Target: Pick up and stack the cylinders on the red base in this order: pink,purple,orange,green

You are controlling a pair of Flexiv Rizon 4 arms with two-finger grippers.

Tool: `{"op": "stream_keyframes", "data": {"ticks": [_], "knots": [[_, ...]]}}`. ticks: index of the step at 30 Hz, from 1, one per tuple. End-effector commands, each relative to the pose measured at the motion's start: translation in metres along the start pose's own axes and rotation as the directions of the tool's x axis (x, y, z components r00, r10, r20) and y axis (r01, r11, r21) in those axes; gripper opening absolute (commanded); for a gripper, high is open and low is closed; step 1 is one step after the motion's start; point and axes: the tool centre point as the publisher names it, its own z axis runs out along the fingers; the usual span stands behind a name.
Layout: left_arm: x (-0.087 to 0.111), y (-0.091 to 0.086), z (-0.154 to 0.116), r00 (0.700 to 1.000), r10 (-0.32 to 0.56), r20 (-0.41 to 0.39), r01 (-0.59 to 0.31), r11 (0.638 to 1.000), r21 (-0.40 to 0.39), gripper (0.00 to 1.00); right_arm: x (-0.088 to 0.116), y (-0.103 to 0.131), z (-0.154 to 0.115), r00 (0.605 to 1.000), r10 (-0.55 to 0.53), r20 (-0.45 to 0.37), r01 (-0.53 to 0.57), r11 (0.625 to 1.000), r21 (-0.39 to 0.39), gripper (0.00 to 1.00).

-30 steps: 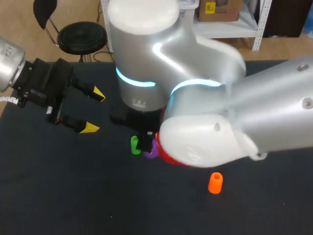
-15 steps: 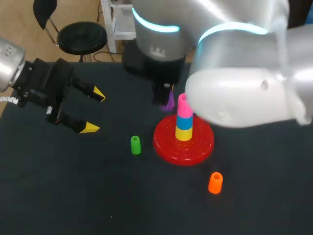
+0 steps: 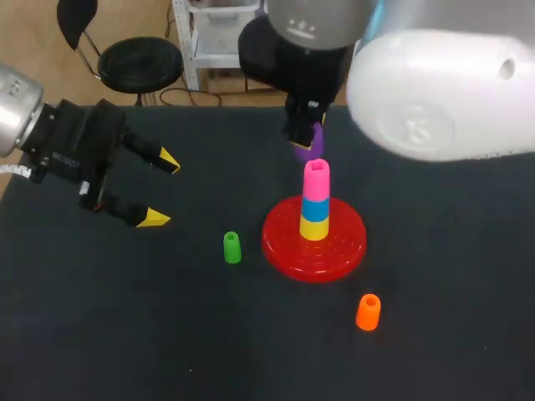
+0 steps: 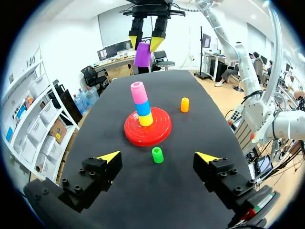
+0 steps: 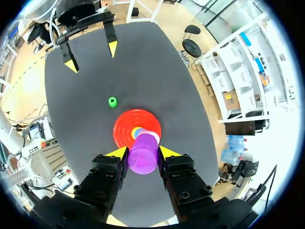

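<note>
Head view, purple cylinder (image 3: 317,140) clear above pink cylinder (image 3: 316,178)

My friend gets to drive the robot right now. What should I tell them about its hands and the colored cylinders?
Left gripper: open, empty, over the left side of the table.
Right gripper: shut on the purple cylinder, in the air near the stack.
Red base: yellow cylinder, blue cylinder, pink cylinder on top.
On the table: green cylinder left of the base, orange cylinder in front, to its right.
Done: pink. Left: purple onto pink, then orange, then green.
</note>
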Motion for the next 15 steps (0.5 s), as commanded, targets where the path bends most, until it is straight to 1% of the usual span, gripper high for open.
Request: {"op": "stream_keyframes", "data": {"ticks": [1,10,15], "knots": [[0.001,0.000,0.000,1.000,0.002,0.003,-0.002,1.000,-0.001,1.00,0.008,-0.003,0.003,1.000,0.000,0.005,0.000,1.000,-0.020,0.00],[0.001,0.000,0.000,1.000,0.002,0.003,-0.002,1.000,-0.001,1.00,0.011,-0.015,0.016,1.000,0.014,0.002,-0.014,0.998,-0.059,0.00],[0.001,0.000,0.000,1.000,0.002,0.003,-0.002,1.000,-0.001,1.00,0.007,-0.017,0.025,1.000,0.005,-0.016,-0.007,0.996,-0.087,0.00]]}}
